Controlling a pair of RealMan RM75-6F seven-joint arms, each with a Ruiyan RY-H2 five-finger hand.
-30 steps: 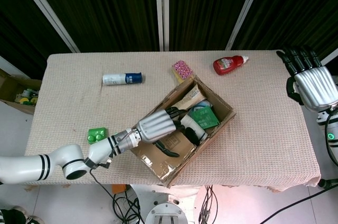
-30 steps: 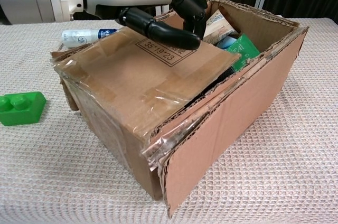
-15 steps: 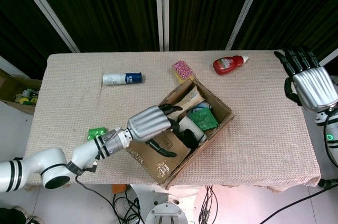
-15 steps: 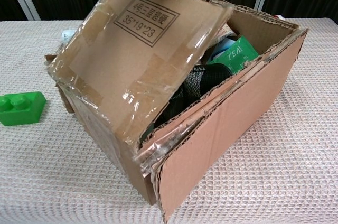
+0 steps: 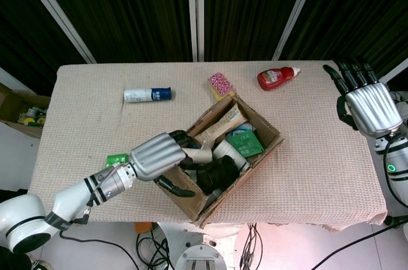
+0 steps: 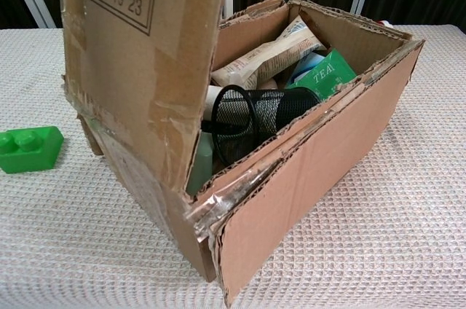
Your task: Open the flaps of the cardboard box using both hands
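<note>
The left robot hand grips the near flap of the cardboard box, holding it upright; the exact finger contact appears hidden. The right robot hand hovers open, empty, well apart from the box. Rotate the flap outward past vertical, avoiding dragging the box across the worktop.
</note>
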